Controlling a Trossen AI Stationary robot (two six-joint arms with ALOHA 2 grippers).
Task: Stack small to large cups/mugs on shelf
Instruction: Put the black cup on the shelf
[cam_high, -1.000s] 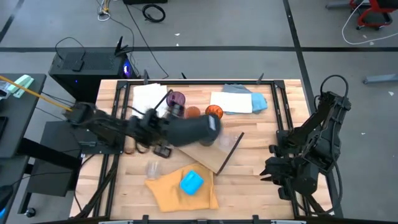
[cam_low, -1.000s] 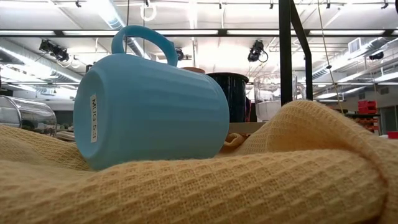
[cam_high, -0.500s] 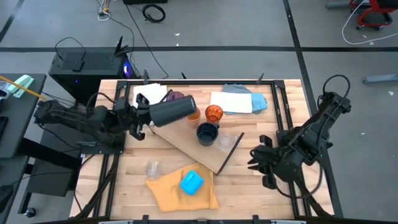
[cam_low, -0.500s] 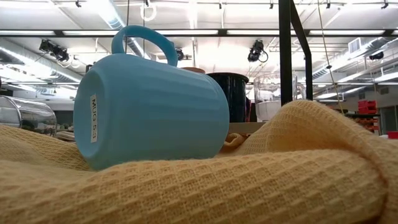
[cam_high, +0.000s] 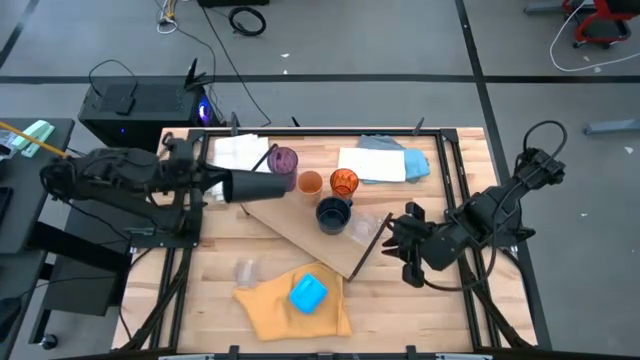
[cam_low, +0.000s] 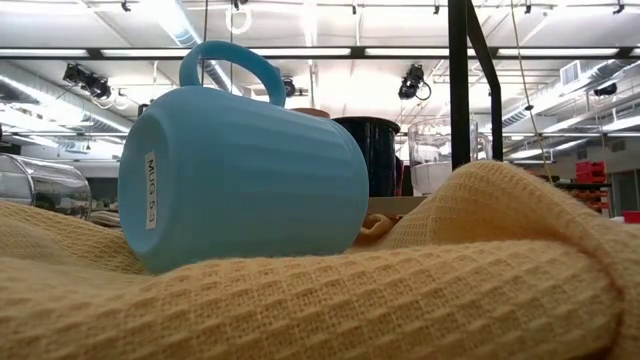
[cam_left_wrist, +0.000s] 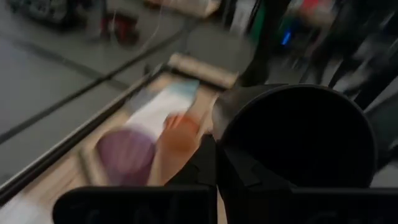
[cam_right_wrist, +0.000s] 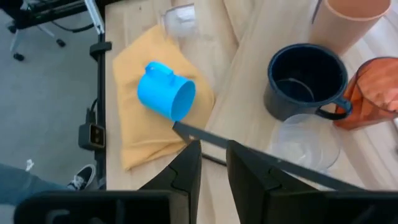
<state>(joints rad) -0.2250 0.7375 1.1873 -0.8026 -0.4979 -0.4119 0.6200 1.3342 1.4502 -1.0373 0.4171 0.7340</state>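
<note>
Black cup (cam_high: 252, 186) is kept clamped in the left pincer (cam_high: 215, 187), off the shelf's (cam_high: 300, 228) far-left end beside the purple tumbler (cam_high: 284, 160), which could easily get clipped. Right pincer (cam_high: 400, 243), half-parted and empty, is still moving near the shelf's right end.

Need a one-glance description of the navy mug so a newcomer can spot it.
Find the light-wood shelf lying diagonally across the middle of the table. The navy mug stands upright on it, just below the amber ribbed cup. It is the only dark, opaque, handled cup on the board; the bright blue mug lies off it on yellow cloth.
</note>
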